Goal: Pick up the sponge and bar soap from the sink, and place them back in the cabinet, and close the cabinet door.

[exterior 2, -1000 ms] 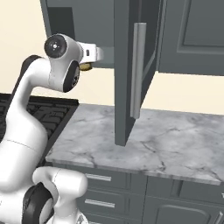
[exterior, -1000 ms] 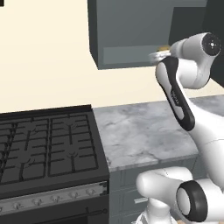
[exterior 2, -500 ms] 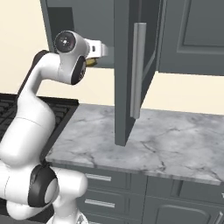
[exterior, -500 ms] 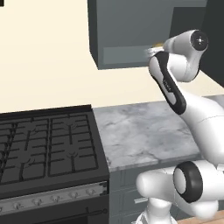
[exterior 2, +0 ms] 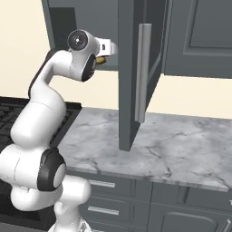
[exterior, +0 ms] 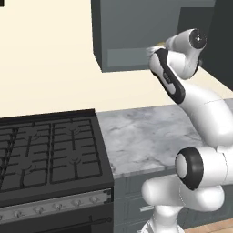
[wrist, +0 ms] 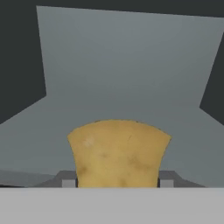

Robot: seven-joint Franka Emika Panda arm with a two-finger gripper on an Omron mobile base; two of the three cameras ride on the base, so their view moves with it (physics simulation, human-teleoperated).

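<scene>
Fingers (wrist: 117, 183) are gripping the sponge (wrist: 118, 151) at its near end inside the cabinet (wrist: 122, 65); it is likely handling as light, soft, compressible.

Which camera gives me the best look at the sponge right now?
The hand view: the sponge sits large and centred between the jaws, facing the cabinet interior. The right base view shows a yellow sliver at the gripper; the left base view barely a glimpse.

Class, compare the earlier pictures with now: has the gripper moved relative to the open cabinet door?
Yes. In the right base view the gripper, carrying the sponge, has edged closer to the cabinet door, toward the cabinet opening.
</scene>
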